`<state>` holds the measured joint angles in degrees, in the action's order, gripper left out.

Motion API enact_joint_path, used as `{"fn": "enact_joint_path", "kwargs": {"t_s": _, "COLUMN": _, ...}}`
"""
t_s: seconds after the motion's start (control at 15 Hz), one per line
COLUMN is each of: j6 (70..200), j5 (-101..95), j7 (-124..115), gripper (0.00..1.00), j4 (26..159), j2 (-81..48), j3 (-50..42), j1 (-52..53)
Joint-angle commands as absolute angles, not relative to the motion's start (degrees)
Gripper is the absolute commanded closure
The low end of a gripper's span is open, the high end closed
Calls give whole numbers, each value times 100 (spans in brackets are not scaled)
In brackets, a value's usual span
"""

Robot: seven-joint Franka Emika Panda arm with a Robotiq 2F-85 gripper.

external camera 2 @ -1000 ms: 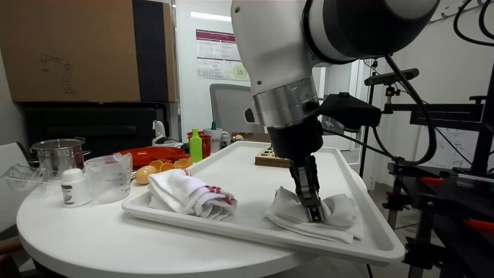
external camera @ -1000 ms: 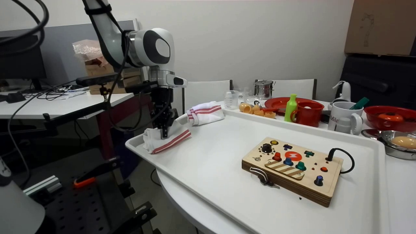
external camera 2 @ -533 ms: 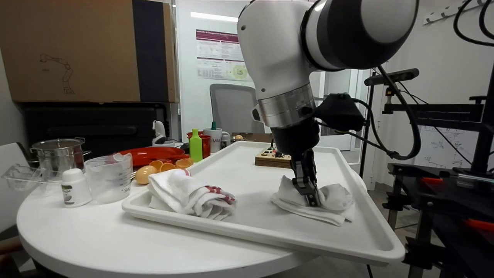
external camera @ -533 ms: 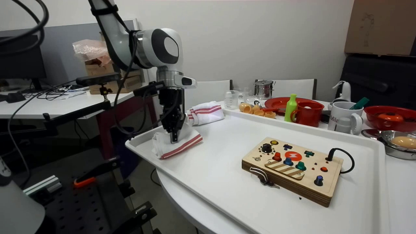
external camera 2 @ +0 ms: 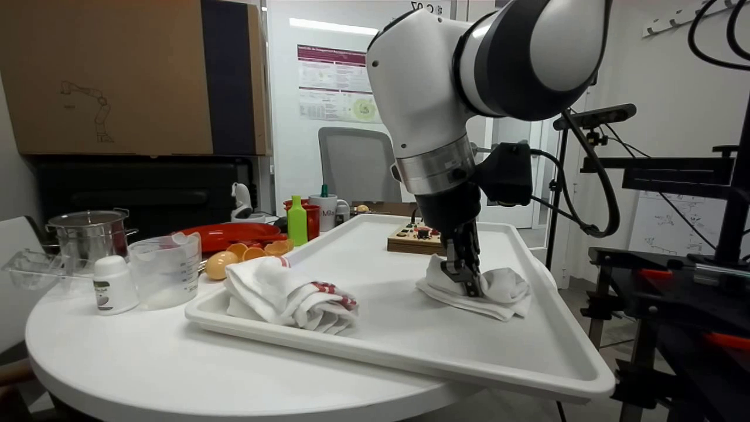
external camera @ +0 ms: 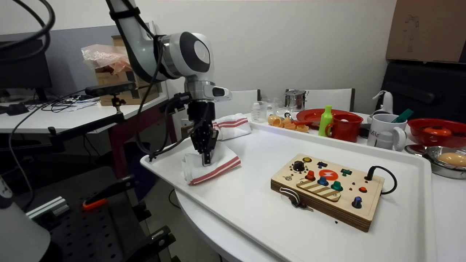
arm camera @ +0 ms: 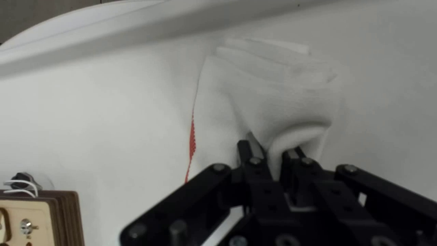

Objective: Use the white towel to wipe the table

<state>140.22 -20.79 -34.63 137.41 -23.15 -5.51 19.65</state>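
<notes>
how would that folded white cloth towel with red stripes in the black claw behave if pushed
The striped white towel is probably floppy, given its soft creases. It may bunch, since the claw pinches a raised fold. Its outer layers, lying on the white rectangular tray, could drag.

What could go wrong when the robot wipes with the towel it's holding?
The tool pinches a bunched-up fold of the towel, so it might slip out. If the towel slides over to the wooden box on the same tray, it could knock the box. The tray also sticks out past the round table, so pushing hard there might tip it.
</notes>
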Motion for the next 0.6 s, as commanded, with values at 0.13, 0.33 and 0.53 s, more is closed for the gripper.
{"fn": "enact_joint_path", "kwargs": {"t_s": 0.13, "j6": 14080, "j5": -2264, "j7": -3701, "gripper": 97, "j4": 13711, "j2": -2579, "j3": -694, "j1": 1706}}
{"fn": "enact_joint_path", "kwargs": {"t_s": 0.33, "j6": 14343, "j5": -1949, "j7": -3425, "gripper": 97, "j4": 13711, "j2": -2660, "j3": -577, "j1": 1398}}
{"fn": "enact_joint_path", "kwargs": {"t_s": 0.53, "j6": 14495, "j5": -1625, "j7": -3241, "gripper": 97, "j4": 13677, "j2": -2735, "j3": -515, "j1": 1136}}
